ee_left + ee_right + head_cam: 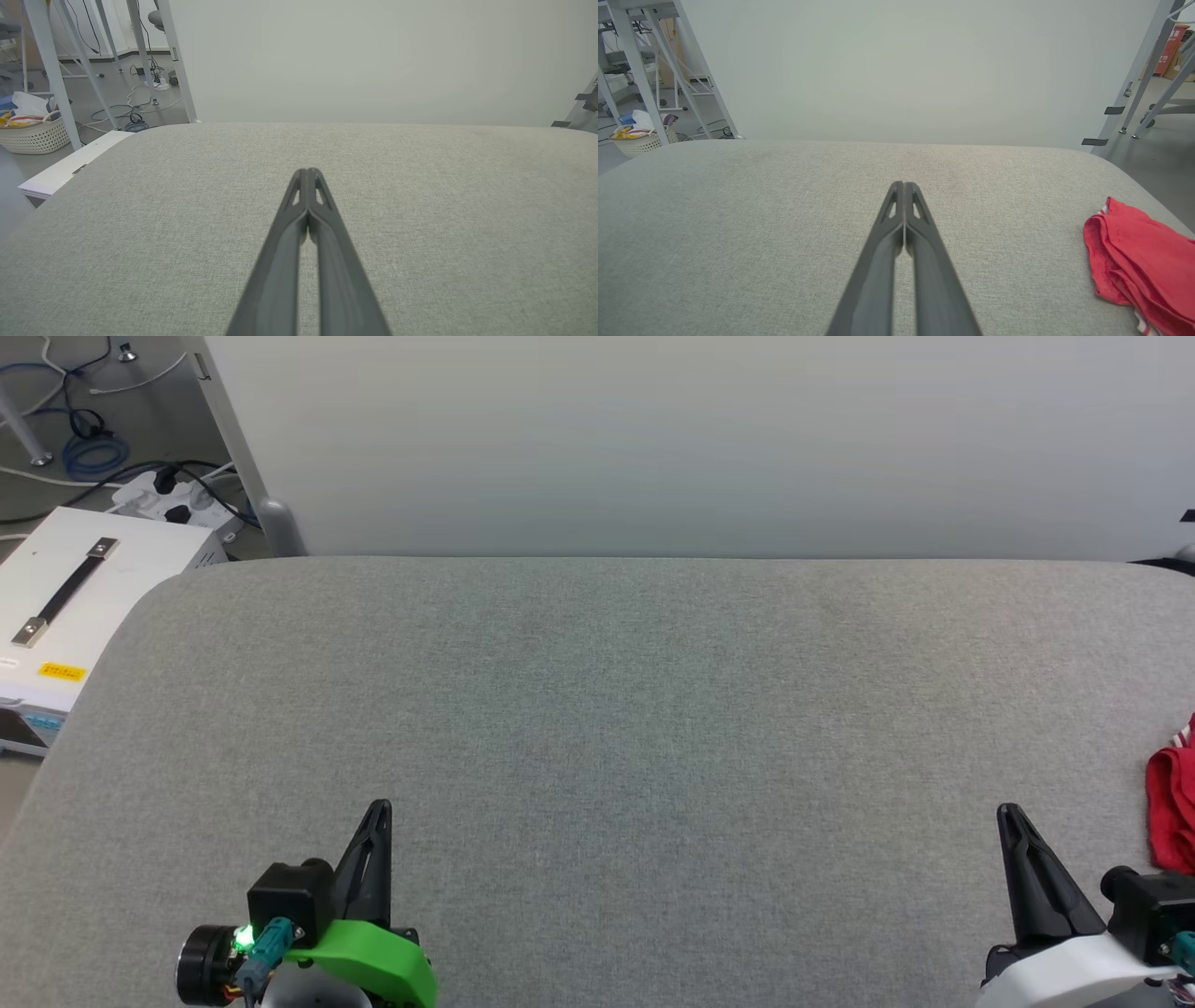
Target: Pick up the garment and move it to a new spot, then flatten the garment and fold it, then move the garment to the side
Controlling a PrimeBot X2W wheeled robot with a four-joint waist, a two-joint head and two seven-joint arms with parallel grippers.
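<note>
1. Garment (1139,261): red, with white-striped trim at one edge. It lies in a loose, layered bundle at the far right of the worktop (597,709), close to the rounded right edge (the head view cuts part of it off).
2. Stage: fits either a bundle waiting to be picked up or one folded and set aside. The layers are uneven, so neither is settled.
3. Right claw (1010,817): clenched on nothing, fingers pressed together, near the garment's left side but not touching it.
4. Left claw (377,814): likewise clenched and empty, well apart from the garment.
5. Hazards, as judged: a nudge here could push cloth over the nearby edge. A pinch that catches only the top layer would likely drag the bundle open.
6. Surroundings: white case with black handle (65,588) beyond the left corner.
</note>
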